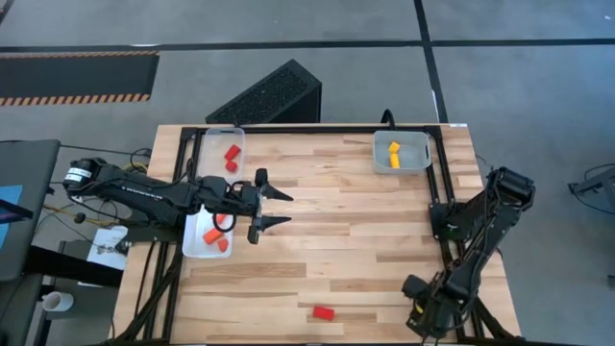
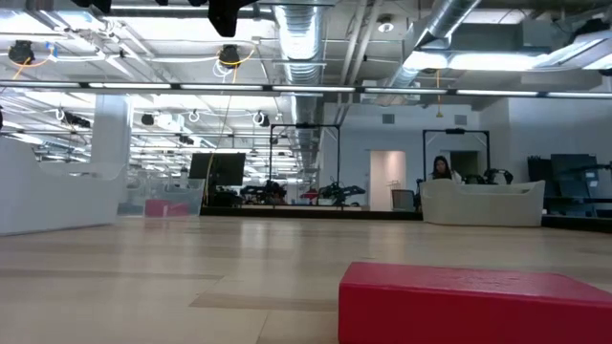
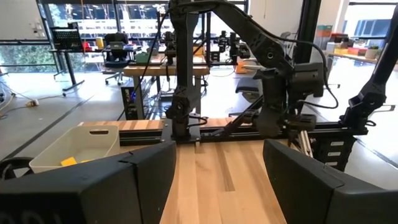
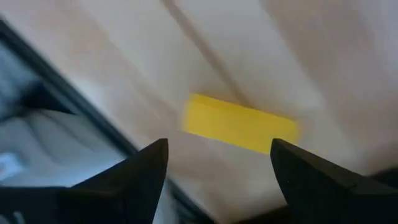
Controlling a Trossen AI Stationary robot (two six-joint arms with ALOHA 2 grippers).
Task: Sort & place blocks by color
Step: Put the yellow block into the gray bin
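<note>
My left gripper (image 1: 281,208) is open and empty above the table's middle left, beside the near left tray (image 1: 192,242), which holds orange blocks (image 1: 213,237). The far left tray (image 1: 216,144) holds red blocks (image 1: 232,154). The far right tray (image 1: 415,144) holds yellow blocks (image 1: 393,154). One red block (image 1: 323,311) lies flat on the table near the front edge and fills the low view's foreground (image 2: 473,306). My right gripper (image 4: 217,168) is open above a yellow bar (image 4: 239,127) that lies flat on the table. In the high view my right arm (image 1: 452,279) hides most of this bar.
The clear tray with yellow also shows in the left wrist view (image 3: 74,146). A black frame (image 1: 444,192) runs along the table's right side by the right arm's base. A dark slotted box (image 1: 269,96) lies on the floor beyond the far edge. Bare wood (image 1: 356,221) lies between the arms.
</note>
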